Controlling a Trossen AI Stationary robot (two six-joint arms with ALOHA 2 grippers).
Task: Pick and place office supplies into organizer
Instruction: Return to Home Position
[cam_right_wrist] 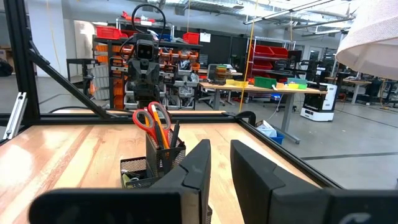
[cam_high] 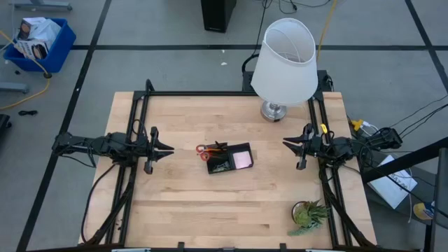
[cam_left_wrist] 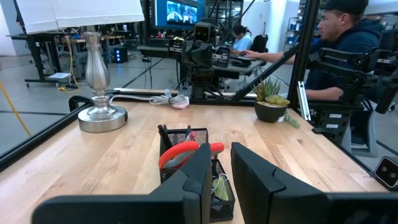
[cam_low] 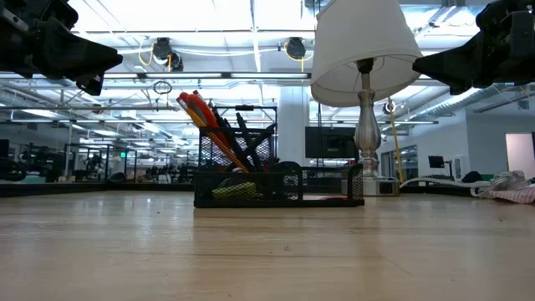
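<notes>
The organizer [cam_high: 229, 159] sits mid-table holding scissors [cam_high: 208, 150]. From my left gripper [cam_high: 162, 149] it lies at 3 o'clock; my right gripper [cam_high: 288, 143] is equally near (both narrowly parted, empty).

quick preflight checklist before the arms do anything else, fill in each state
1. Supplies inside the organizer: ok, scissors stand in its tall section and a pink pad lies in a low one.
2. Loose supplies left on the table: ok, none seen.
3. Left end effector empty: ok, it holds nothing, off to the organizer's left.
4. Right end effector empty: ok, holds nothing, off to its right.
5. Lamp away from both arms: ok.
6. Potted plant out of the way: ok, near the front right corner.
</notes>
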